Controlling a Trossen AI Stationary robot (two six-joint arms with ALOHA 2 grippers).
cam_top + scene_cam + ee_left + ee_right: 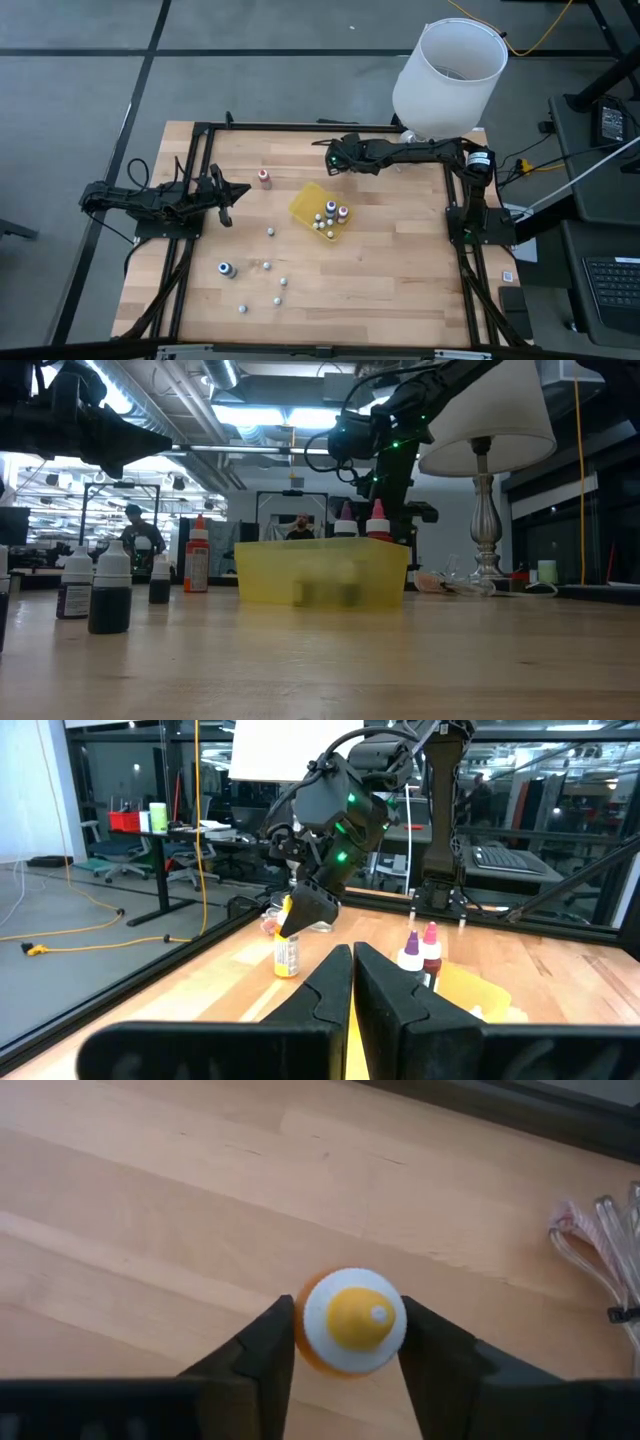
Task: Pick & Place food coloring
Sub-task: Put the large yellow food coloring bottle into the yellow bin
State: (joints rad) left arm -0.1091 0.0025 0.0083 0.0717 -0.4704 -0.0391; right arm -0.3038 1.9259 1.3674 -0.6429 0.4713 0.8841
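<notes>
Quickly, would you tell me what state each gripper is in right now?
Left gripper: shut, empty, above the table's left side.
Right gripper: shut on the yellow-capped bottle, near the table's far edge.

Bare table (400, 250) right of yellow tray (306, 204); loose bottles (268, 268) (scattered) crowd front-left.

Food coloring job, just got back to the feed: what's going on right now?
The right tool is shut on a yellow-capped bottle, held above the wood near the table's far edge. The yellow tray at mid-table already holds several bottles. A red-capped bottle stands beside the tray, and more bottles are scattered toward the near edge. The left tool waits shut over the left side.
</notes>
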